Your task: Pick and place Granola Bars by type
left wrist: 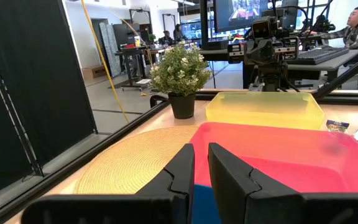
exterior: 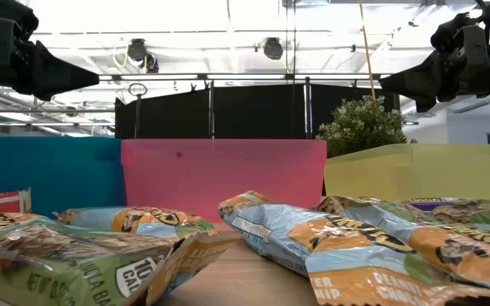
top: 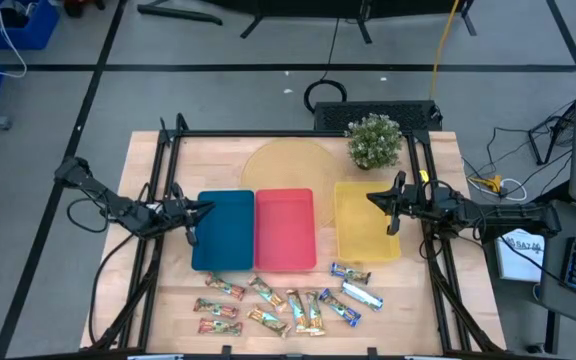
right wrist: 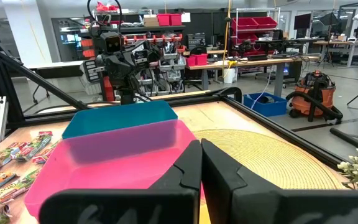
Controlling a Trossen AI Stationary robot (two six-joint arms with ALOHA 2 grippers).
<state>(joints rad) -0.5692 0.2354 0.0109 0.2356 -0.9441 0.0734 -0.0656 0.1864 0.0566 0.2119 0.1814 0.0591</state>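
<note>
The granola bars (top: 286, 305) lie scattered along the table's (top: 438, 300) front edge. The left gripper (top: 200, 209) hovers slightly parted and empty over the blue tray (top: 224, 235); the right gripper (top: 376, 197), closed and empty, hovers over the yellow tray (top: 358, 240).

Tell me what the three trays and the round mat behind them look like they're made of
Blue tray, red tray, yellow tray: probably moulded plastic, smooth, faintly glossy; the yellow looks slightly translucent. Round mat: likely woven straw or similar fibre, showing concentric ribbing, matte.
</note>
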